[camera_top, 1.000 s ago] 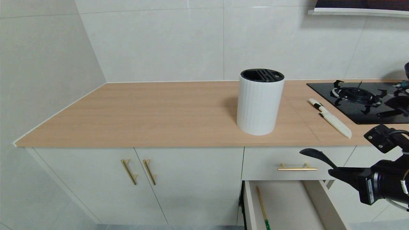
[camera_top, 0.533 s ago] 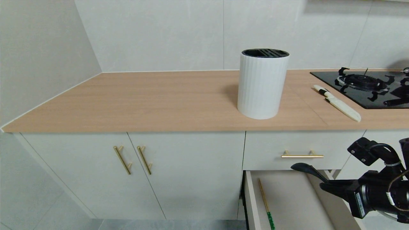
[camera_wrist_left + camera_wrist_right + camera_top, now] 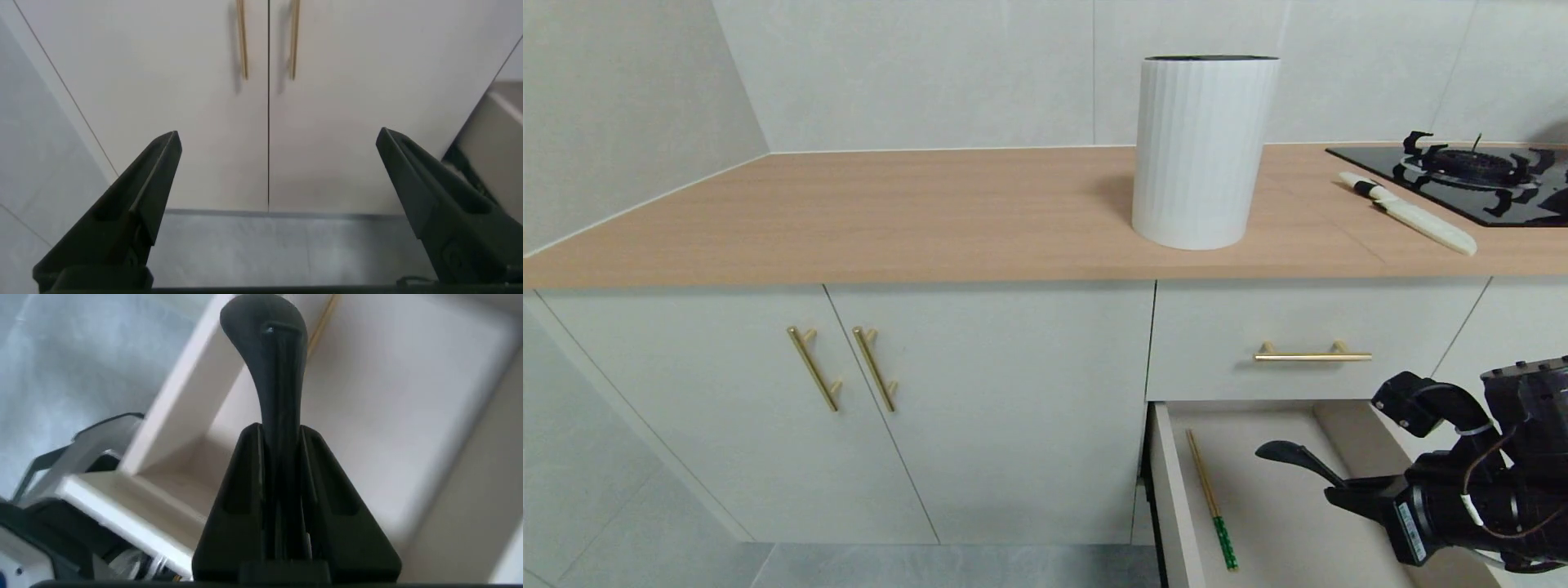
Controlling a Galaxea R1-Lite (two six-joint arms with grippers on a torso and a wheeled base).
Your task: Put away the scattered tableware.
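A black spoon (image 3: 1290, 455) is held by its handle in my right gripper (image 3: 1347, 494), which is shut on it. The spoon hangs over the open lower drawer (image 3: 1168, 490), bowl end pointing left. In the right wrist view the spoon (image 3: 265, 343) sticks out past the shut gripper (image 3: 280, 449) above the drawer's pale floor (image 3: 392, 416). A pair of chopsticks (image 3: 1211, 510) lies in the drawer along its left side. A white knife (image 3: 1409, 214) lies on the counter beside the stove. My left gripper (image 3: 278, 140) is open, facing the cabinet doors (image 3: 270, 82).
A tall white ribbed holder (image 3: 1196, 155) stands on the wooden counter (image 3: 890, 212). A black gas stove (image 3: 1462, 167) sits at the far right. A shut drawer with a gold handle (image 3: 1312, 354) is just above the open one. Cabinet doors (image 3: 849, 392) are to the left.
The head camera has dropped, so the counter sits higher in the picture. My right gripper with the spoon has come down from in front of the upper drawer to over the open drawer.
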